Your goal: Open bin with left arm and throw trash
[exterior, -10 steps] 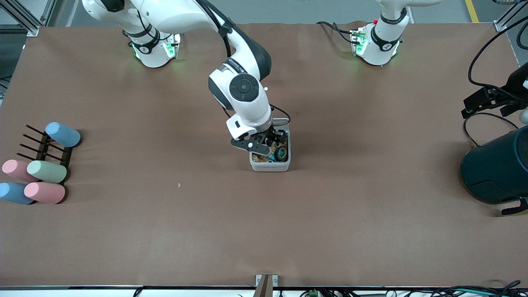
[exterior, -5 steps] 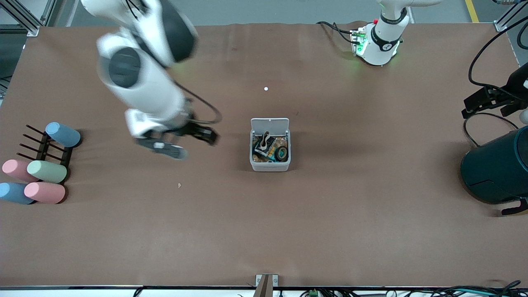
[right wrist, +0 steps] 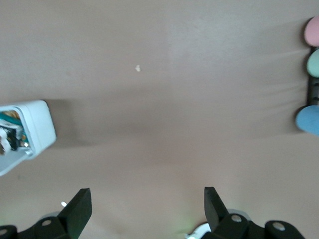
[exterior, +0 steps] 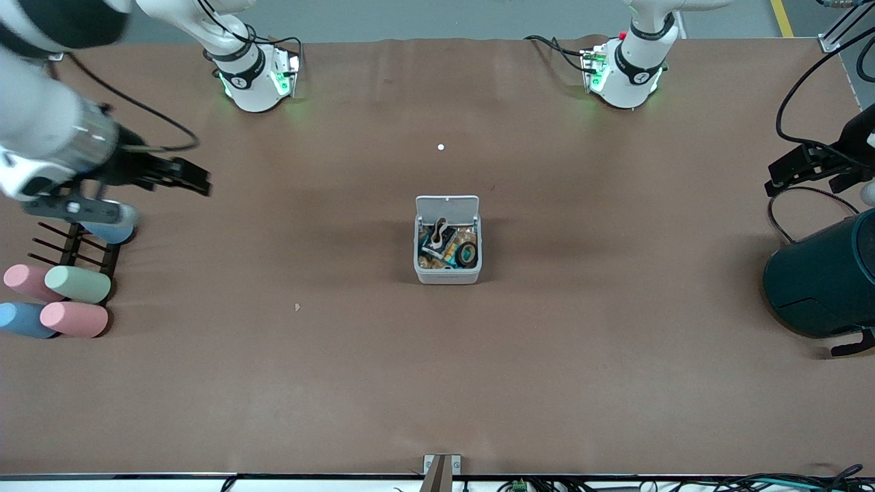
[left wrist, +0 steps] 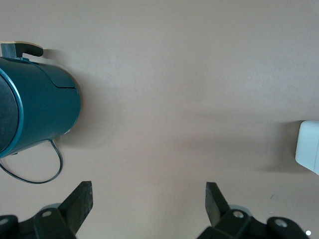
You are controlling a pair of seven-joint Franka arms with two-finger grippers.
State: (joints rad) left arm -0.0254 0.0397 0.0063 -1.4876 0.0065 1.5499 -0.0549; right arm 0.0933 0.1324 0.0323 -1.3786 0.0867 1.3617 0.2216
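The brown table (exterior: 437,383) carries the bin (exterior: 448,273), pastel cylinders (exterior: 75,283) and teal drum (exterior: 820,280).

The small white-grey bin (exterior: 448,273) sits mid-table with its hinged lid (exterior: 448,204) standing open. Inside lie 3 pieces of trash: a crumpled dark wrapper (exterior: 437,240), a beige loop (exterior: 440,224), and a black tape ring (exterior: 467,254).

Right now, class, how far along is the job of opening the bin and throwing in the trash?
Done: the bin stands with its lid up and the trash inside. In hand: nothing; the right pincer is open over the cup rack, the left pincer open and empty. Left: apparently nothing.
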